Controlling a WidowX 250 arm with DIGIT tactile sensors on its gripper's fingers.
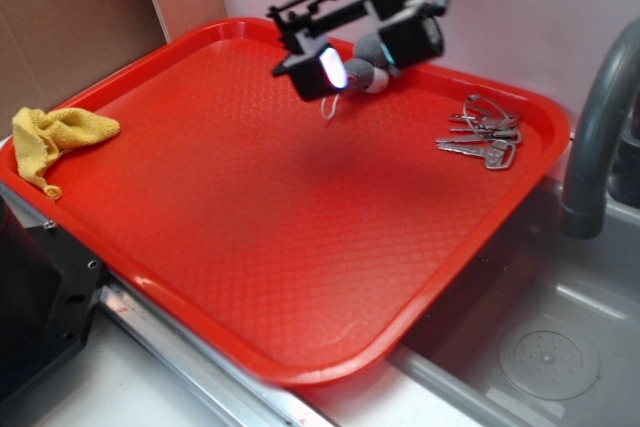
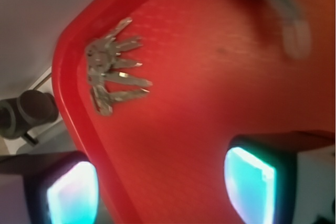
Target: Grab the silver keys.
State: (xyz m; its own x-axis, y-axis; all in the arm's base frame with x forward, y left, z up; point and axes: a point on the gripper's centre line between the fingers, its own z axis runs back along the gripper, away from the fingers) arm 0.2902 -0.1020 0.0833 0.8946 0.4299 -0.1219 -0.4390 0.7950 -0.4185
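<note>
**Claw hangs over the wrong prize as keys wait by the tray's edge**

While the robot's black two-fingered gripper (image 1: 365, 55) hangs spread and empty above the far side of the red plastic cafeteria tray (image 1: 250, 277), the job in front of it looks easy to fumble. At the left, a crumpled yellow cloth (image 1: 55, 139) lies on the tray's rim, well apart from everything else and unlikely to matter. Nearer the middle, directly beneath the open fingers, sits a small grey plush toy with a white string loop (image 1: 365, 72); a straight drop from here would most likely close on it instead of on the target. Further right, the bunch of flat shiny silver keys on wire rings (image 1: 482, 135) rests on the tray floor just beside the raised right-hand rim, fanned out and lying flat.

From the wrist camera the fanned keys (image 2: 110, 69) show clearly against the red, pressed close to the tray's curved lip, with the toy only a blur at the top.

That closeness is the second hazard: one finger could land on the rim and never reach the floor. Thin, flat metal may also slide away under closing pads, or the bunch could be caught by a single key and swing loose. Beyond the tray, a grey sink faucet (image 1: 600, 127) stands near the path.
</note>
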